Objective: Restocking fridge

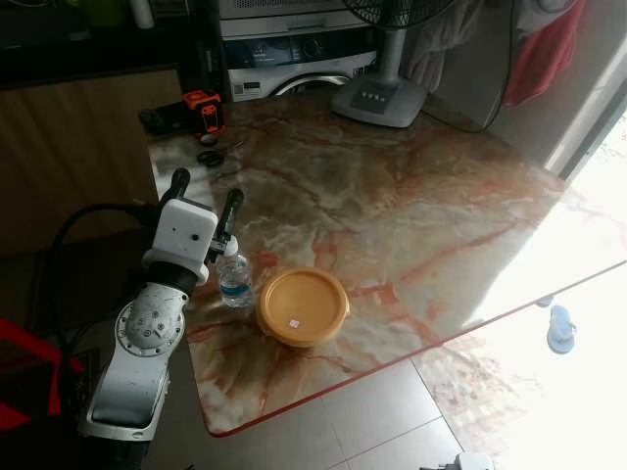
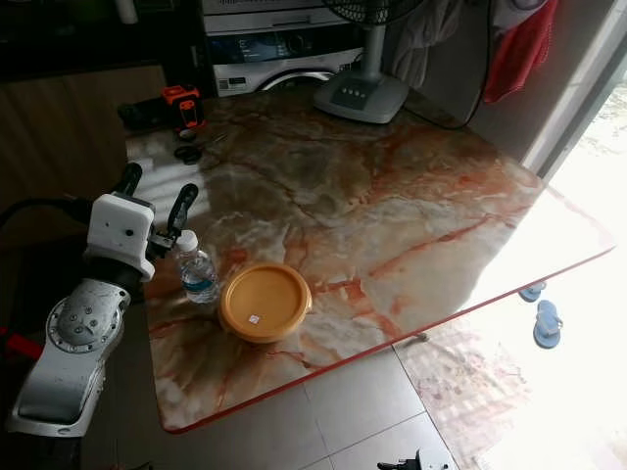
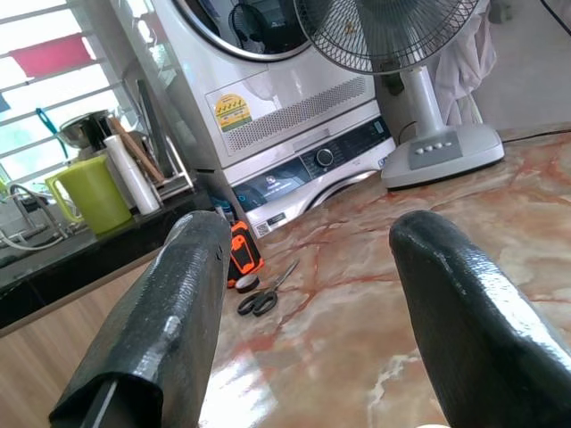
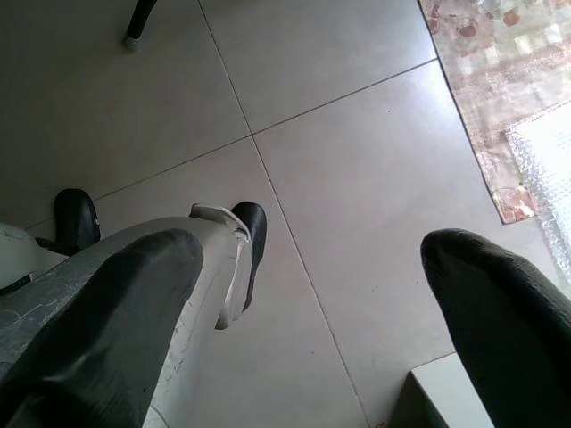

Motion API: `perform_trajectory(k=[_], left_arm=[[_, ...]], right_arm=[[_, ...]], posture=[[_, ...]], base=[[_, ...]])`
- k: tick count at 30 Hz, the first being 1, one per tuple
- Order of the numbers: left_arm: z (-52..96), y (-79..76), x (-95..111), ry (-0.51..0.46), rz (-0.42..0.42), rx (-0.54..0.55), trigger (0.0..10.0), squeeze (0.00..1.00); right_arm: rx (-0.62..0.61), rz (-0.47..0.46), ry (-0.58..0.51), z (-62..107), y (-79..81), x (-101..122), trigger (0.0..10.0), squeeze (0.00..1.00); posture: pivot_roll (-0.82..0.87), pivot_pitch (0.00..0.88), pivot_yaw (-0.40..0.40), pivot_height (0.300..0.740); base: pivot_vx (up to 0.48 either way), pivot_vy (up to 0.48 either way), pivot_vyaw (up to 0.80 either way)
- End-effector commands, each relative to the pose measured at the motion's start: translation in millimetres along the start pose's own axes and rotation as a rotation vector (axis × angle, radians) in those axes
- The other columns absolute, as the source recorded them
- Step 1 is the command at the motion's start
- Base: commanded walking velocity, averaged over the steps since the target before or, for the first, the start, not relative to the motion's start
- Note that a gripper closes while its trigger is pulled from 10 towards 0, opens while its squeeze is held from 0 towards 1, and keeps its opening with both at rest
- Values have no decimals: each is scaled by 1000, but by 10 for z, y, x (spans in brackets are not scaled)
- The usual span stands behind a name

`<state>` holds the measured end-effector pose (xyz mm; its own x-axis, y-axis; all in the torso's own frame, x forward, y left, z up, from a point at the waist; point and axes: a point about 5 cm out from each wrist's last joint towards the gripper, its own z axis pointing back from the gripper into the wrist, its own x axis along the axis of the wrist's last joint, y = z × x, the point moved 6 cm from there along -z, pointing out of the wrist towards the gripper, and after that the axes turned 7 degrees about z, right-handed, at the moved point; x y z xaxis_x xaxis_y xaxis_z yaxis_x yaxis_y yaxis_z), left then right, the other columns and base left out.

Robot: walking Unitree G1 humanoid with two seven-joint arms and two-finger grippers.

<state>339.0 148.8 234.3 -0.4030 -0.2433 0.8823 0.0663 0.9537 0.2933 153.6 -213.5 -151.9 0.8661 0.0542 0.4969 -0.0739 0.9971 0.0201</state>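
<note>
Two fingers [image 3: 161, 330] apart, bottle [image 1: 234, 278] perhaps below

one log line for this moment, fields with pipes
left gripper open, above bottle | tub beside bottle on table | right gripper open, idle over floor

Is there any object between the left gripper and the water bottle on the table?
Nothing visible. The left gripper, fingers open, hovers just above and behind the water bottle. The yellow container sits beside the bottle, on its far side from the arm.
</note>
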Motion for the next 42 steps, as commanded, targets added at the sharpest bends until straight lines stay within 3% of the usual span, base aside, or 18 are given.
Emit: perform_trajectory(k=[1, 25, 35, 41, 42], left_arm=[[-4, -26, 42, -9, 6, -10, 10000, 0], [-12, -101, 55, -2, 40, -39, 10000, 0], [-113, -64, 221, 45, 257, -93, 10000, 0], [-96, -120, 157, 216, 243, -251, 10000, 0], [-61, -125, 81, 294, 225, -284, 10000, 0]], right_arm=[[-4, -20, 1, 9, -15, -22, 10000, 0], [1, -21, -4, 7, -18, -4, 10000, 0], [4, -13, 4, 8, -20, -13, 10000, 0], [6, -10, 5, 7, -20, -9, 10000, 0], [7, -9, 5, 7, -18, -8, 10000, 0]], posture=[[19, 50, -67, 740], [25, 54, -72, 740], [31, 58, -76, 740], [40, 59, -76, 740], [45, 59, -76, 740]], base=[[0, 0, 0], [0, 0, 0], [0, 0, 0], [0, 0, 0], [0, 0, 0]])
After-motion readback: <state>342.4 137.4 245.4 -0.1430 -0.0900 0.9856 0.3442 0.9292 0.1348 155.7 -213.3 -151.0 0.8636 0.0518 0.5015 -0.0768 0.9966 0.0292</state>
